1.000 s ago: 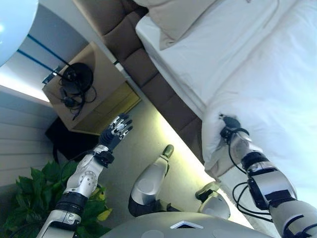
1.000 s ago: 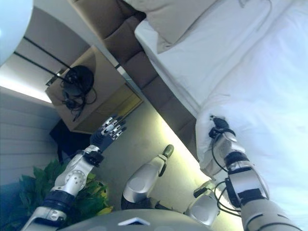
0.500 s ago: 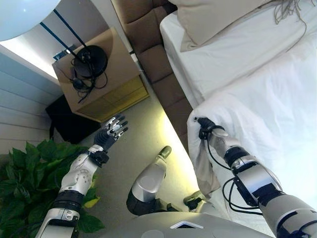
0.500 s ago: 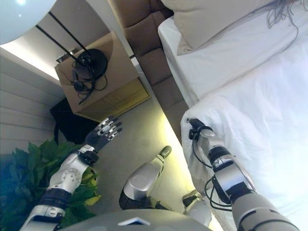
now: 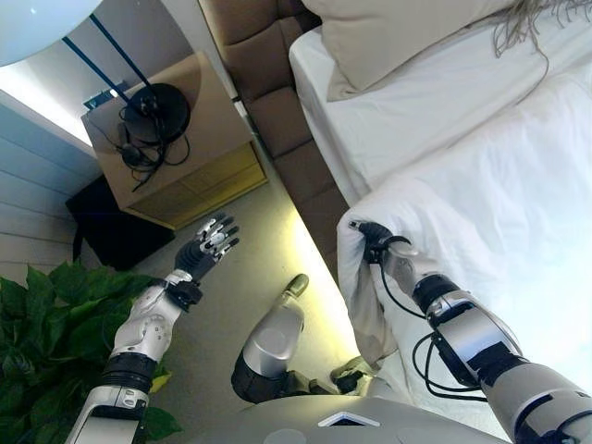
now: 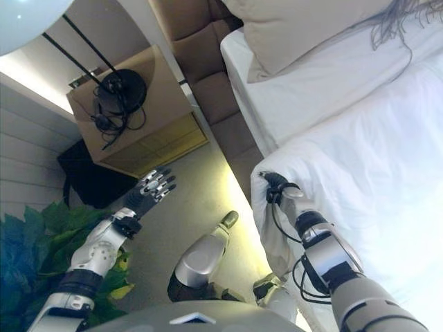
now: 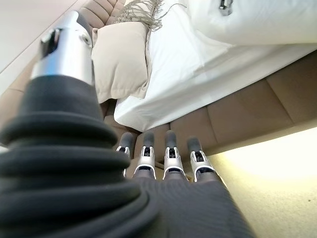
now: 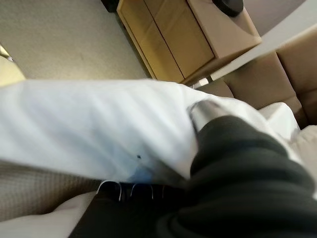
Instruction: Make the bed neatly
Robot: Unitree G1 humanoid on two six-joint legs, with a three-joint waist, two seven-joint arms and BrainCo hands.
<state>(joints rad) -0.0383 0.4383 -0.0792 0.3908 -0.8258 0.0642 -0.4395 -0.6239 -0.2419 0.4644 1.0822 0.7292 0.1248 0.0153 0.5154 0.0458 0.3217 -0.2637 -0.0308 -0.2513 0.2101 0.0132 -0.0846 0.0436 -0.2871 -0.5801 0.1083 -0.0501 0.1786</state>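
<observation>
The white duvet (image 5: 481, 176) lies spread over the bed, its near corner hanging over the mattress edge toward the carpeted floor (image 5: 250, 277). The right hand (image 5: 365, 231) is buried in that corner; in its wrist view the fingers are covered by cloth, so it cannot be told whether the fabric is grasped. The left hand (image 5: 208, 245) is held over the floor, well apart from the bed, fingers straight and holding nothing. The duvet is judged soft, light and limp: it should fold and drag rather than slide as one piece, so its corner or hem is the best place to be taken. A beige pillow (image 5: 398, 37) rests at the head; the bedside cabinet (image 5: 176, 139) stands beside the bed. The far side of the bed is cut off.
</observation>
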